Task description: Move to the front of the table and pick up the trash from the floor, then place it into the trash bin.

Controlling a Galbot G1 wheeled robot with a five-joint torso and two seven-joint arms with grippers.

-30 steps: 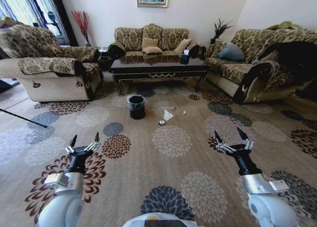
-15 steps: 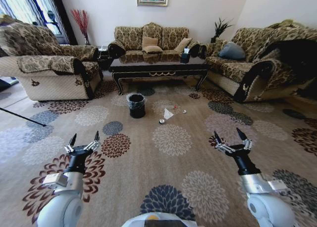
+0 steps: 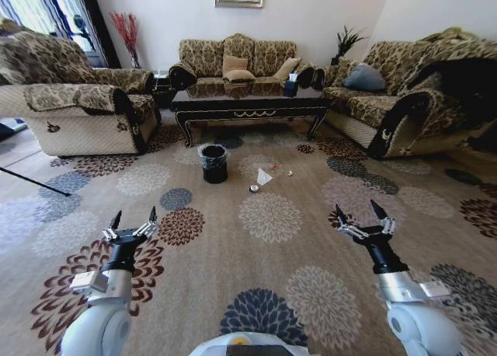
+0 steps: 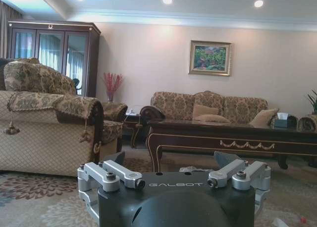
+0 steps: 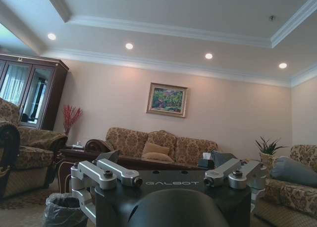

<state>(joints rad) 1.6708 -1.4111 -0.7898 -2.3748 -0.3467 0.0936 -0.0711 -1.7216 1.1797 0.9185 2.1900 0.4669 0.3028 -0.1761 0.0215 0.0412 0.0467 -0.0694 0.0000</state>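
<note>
Left hand [image 3: 133, 222] at 8 o'clock and right hand [image 3: 359, 216] at 4 o'clock hover over the flowered carpet [image 3: 272, 278], fingers spread wide, empty. The small round black bag-lined trash bin [image 3: 213, 163] stands at 12 o'clock before the long glossy dark brown coffee table [image 3: 248, 107]. Folded white paper [image 3: 264, 177], red-capped bottle [image 3: 275, 169] and silvery can [image 3: 254, 188] lie just beside the bin, toward 1 o'clock.

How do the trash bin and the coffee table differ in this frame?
The trash bin is small, round and black, lined with a crinkled clear bag; the table is long, glossy dark brown, with a gold ornament on its rail. The bin sits directly on the carpet; the table stands on curved legs. Both are dark and stand upright.
</note>
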